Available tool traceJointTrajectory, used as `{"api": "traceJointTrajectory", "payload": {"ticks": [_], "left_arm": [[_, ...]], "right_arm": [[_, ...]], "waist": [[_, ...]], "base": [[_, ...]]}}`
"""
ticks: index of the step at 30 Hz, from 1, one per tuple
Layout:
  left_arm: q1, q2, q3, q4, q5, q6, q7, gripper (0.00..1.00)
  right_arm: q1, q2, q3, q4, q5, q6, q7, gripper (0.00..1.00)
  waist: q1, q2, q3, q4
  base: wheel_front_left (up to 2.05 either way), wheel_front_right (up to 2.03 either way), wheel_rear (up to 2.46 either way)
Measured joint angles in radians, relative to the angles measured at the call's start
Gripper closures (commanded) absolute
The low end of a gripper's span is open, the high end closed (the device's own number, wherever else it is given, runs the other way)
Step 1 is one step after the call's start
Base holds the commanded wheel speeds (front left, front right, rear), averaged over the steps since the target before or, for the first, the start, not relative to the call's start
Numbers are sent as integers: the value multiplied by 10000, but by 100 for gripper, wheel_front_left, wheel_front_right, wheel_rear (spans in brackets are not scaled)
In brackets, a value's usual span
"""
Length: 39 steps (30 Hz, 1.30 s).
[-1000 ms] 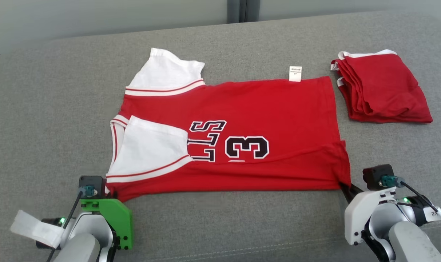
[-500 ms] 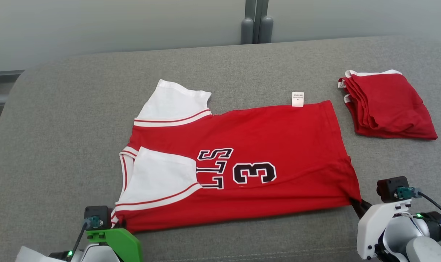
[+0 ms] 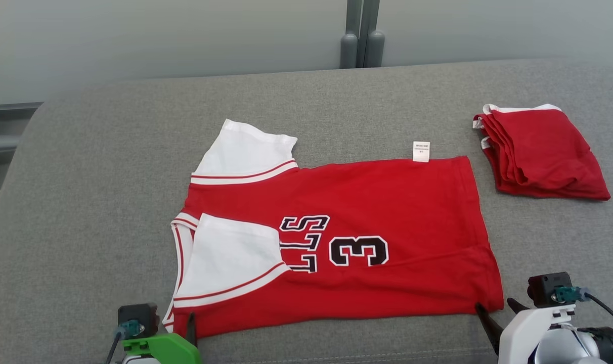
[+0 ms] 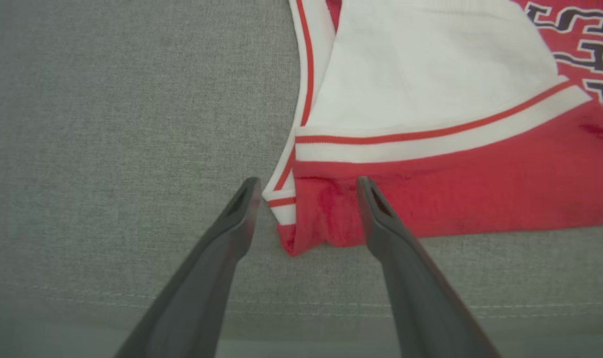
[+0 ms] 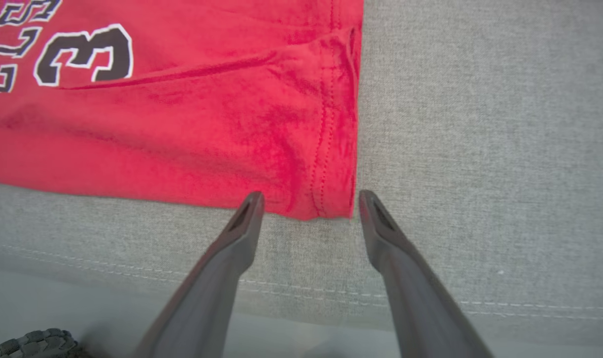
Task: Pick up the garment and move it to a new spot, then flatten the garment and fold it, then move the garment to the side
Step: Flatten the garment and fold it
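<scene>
Roughly in the middle of the grey upholstered surface (image 3: 84,202) lies the red shirt (image 3: 387,202), spread flat and folded lengthwise, neck end toward the robot's left and hem toward its right. One white sleeve (image 3: 246,151) sticks out at the far side; the other sleeve (image 3: 230,258) is folded in over the red body, beside black lettering and a number 3 (image 3: 358,251). A small white label (image 3: 421,151) pokes out from the shirt's far edge.

At the near left corner of the shirt, the left gripper (image 4: 306,191) has its fingers spread apart with nothing clamped: one tip sits over the grey fabric just beside the white and red trim, the other over the red edge. At the near right corner, the right gripper (image 5: 309,201) also stands apart and holds nothing, one tip at the red hem's edge and the other just off the corner on grey.

Farther right and well apart from the shirt sits a folded pile of red clothes (image 3: 544,151) with white edging. A stitched seam (image 5: 431,298) runs along the surface near its front edge. The surface is a woven grey cloth with rounded far corners. Behind it is a plain pale wall (image 3: 134,40) with two grey upright posts (image 3: 362,35) side by side
</scene>
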<state>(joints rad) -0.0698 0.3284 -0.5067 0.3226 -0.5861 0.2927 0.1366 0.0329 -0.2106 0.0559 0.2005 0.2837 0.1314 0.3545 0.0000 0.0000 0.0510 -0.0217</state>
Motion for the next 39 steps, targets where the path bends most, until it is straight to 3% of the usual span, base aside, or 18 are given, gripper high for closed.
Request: {"api": "traceJointTrajectory", "payload": {"ticks": [10, 14, 22, 28, 33, 39], "left_arm": [[206, -696, 727, 109, -305, -476, -3193, 0], [199, -886, 1083, -128, -268, -512, -3789, 0], [238, -1244, 1975, -1018, 397, -529, -3977, 0], [703, -1333, 2642, -1490, 905, -966, -3988, 0], [802, -963, 2474, -1093, 1198, -1559, -3960, 0], [802, -621, 2201, -729, 1340, -1732, -3400, 0]], "right_arm": [[392, 1152, -1271, -305, -301, -4, -1779, 0], [412, 1444, -1699, -523, -211, -6, -2594, 0], [337, 1592, -1638, -719, 314, -6, -4098, 0], [205, 1603, -1095, -562, 740, -6, -4663, 0], [35, 1615, -700, -245, 384, -8, -4759, 0], [-164, 1609, -403, 190, -117, -8, -4738, 0]], "waist": [[0, 0, -562, 317], [0, 0, -772, 533], [0, 0, -1216, 910], [0, 0, -1455, 1079], [0, 0, -1496, 1054], [0, 0, -1469, 945]], "base": [[0, 0, 0], [0, 0, 0], [0, 0, 0], [0, 0, 0], [0, 0, 0], [0, 0, 0]]}}
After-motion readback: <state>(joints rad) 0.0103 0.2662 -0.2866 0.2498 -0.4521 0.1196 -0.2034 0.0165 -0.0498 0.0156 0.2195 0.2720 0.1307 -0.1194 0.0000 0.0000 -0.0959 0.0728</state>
